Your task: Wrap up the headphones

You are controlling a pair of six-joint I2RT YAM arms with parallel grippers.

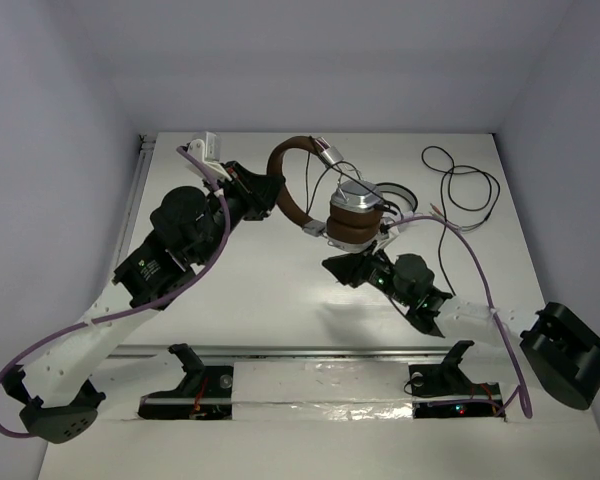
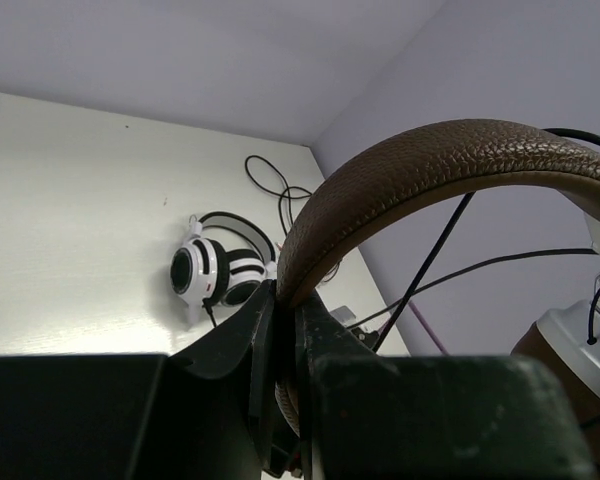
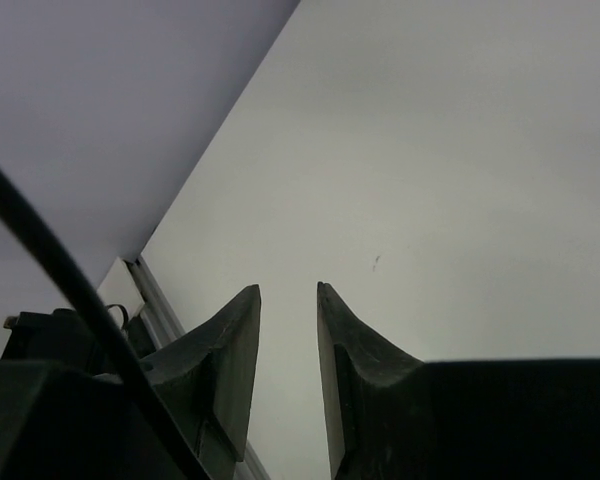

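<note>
The headphones (image 1: pixel 350 215) are held off the table, their brown headband (image 1: pixel 283 178) arching left of the stacked silver earcups. My left gripper (image 1: pixel 270 196) is shut on the headband. The left wrist view shows the band (image 2: pixel 430 170) pinched between the jaws of that gripper (image 2: pixel 286 300), with thin black cable (image 2: pixel 430 260) hanging behind it. My right gripper (image 1: pixel 343 268) sits just below the earcups, apart from them. In the right wrist view the right gripper (image 3: pixel 288 290) stands open with only table between its fingers, and a black cable (image 3: pixel 50 260) crosses at the left.
White-and-black striped headphones (image 2: pixel 215 270) lie on the table behind the held pair, partly hidden in the top view (image 1: pixel 398 192). Loose black cable (image 1: pixel 462 185) loops at the back right. Walls close the table at the back and sides.
</note>
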